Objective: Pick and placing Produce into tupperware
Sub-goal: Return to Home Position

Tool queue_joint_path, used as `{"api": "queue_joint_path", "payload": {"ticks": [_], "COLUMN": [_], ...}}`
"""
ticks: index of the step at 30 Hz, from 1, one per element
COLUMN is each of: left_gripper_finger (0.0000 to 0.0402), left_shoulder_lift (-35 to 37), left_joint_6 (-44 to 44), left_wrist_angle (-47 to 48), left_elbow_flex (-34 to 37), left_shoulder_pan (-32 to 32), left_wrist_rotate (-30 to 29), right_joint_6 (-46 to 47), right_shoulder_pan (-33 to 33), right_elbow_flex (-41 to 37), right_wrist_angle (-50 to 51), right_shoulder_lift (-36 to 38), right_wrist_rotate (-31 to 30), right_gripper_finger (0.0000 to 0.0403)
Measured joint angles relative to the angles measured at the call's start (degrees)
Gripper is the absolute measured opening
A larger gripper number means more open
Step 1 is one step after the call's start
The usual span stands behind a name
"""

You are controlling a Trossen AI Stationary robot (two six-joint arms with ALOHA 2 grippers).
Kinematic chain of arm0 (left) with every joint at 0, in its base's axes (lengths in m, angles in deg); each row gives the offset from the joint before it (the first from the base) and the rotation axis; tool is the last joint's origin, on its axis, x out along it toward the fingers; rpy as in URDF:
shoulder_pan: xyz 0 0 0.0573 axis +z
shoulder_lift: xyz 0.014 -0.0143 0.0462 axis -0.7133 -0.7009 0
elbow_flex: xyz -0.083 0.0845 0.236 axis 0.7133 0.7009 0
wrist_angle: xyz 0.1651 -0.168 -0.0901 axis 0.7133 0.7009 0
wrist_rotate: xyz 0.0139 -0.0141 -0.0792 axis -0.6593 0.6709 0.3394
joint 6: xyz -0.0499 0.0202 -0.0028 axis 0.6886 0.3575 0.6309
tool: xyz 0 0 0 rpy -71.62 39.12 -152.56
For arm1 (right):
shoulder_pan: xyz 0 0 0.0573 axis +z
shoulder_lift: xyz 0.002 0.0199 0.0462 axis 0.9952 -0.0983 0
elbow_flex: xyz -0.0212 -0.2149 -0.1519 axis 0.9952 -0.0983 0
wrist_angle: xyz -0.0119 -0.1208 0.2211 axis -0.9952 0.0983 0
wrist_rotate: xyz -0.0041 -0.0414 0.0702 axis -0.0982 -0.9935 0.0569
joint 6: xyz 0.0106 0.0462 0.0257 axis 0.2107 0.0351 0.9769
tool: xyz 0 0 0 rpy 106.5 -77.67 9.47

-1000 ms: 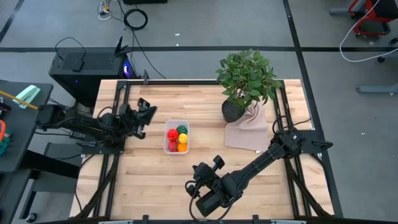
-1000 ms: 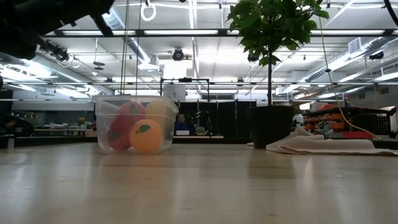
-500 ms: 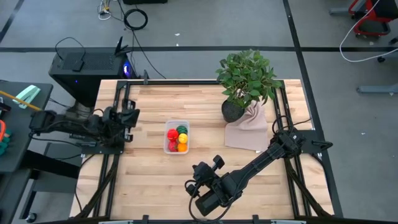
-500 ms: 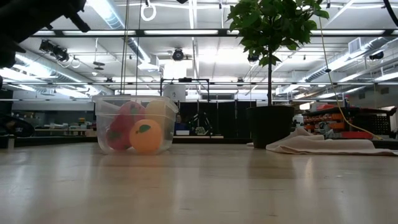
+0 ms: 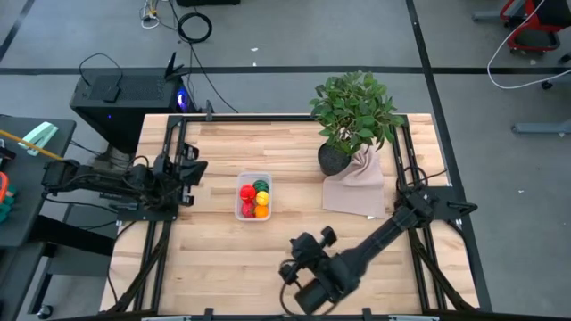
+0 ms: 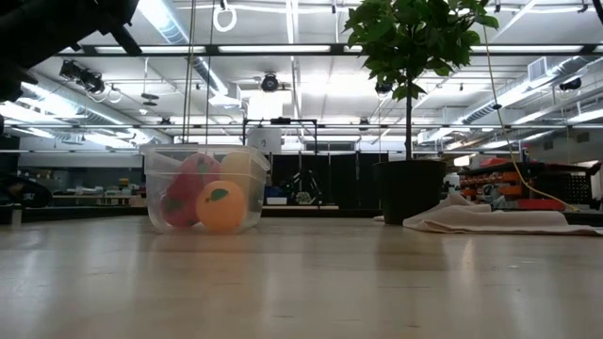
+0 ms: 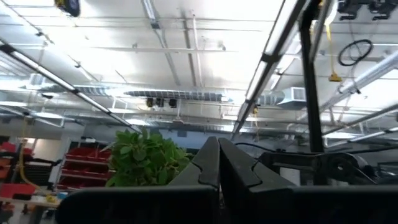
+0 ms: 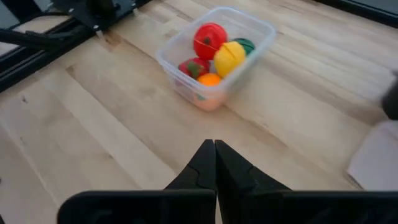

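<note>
The clear tupperware stands on its base on the wooden table, left of centre. It holds the produce: red, green, yellow and orange pieces. My left gripper is shut on nothing at the table's left side, a short way left of the tupperware and tipped upward toward the ceiling. My right gripper is shut on nothing above the table's near part. It slants down toward the tupperware from the near right and stays well clear of it.
A potted plant stands at the far right, on a beige cloth spread out toward the near side. Black frame rails run along the table's left and right sides. Bare wood lies between my right gripper and the tupperware.
My left gripper has drawn back from beside the tupperware toward the table's left edge, staying shut. My right gripper has shifted a little toward the table's right edge, also shut. The tupperware and produce have not moved.
</note>
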Motion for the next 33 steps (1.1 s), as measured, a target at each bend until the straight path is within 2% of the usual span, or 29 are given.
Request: {"api": "queue_joint_path", "payload": {"ticks": [5,10,12,22,26,33], "left_gripper_finger": [0.0010,0.0006,0.0009,0.0009,0.0005,0.0004], "left_shoulder_lift": [0.0,1.6,2.9,18.1,24.2,37.3], "left_joint_6": [0.0,-3.5,-7.1,-14.8,-11.9,-3.1], "left_wrist_angle": [-0.4,-9.5,-12.4,-11.0,-3.0,28.5], "left_elbow_flex": [0.0,0.0,0.0,0.0,0.0,0.0], "left_shoulder_pan": [0.0,0.0,0.0,0.0,0.0,0.0], "left_wrist_rotate": [3.0,3.6,3.6,3.1,2.5,2.7], "right_joint_6": [10.9,17.4,18.1,15.0,14.1,14.1], "right_shoulder_pan": [3.3,6.5,7.3,6.9,6.5,6.5], "right_elbow_flex": [0.0,0.0,0.0,0.0,0.0,0.0], "right_wrist_angle": [5.2,5.2,5.4,8.5,8.8,9.0], "right_shoulder_lift": [0.4,2.3,3.5,6.8,6.8,6.8], "right_wrist_rotate": [-1.8,-5.8,-7.5,-9.3,-9.4,-9.4], "right_gripper_finger": [0.0001,0.0001,0.0000,0.0000,0.0000,0.0000]}}
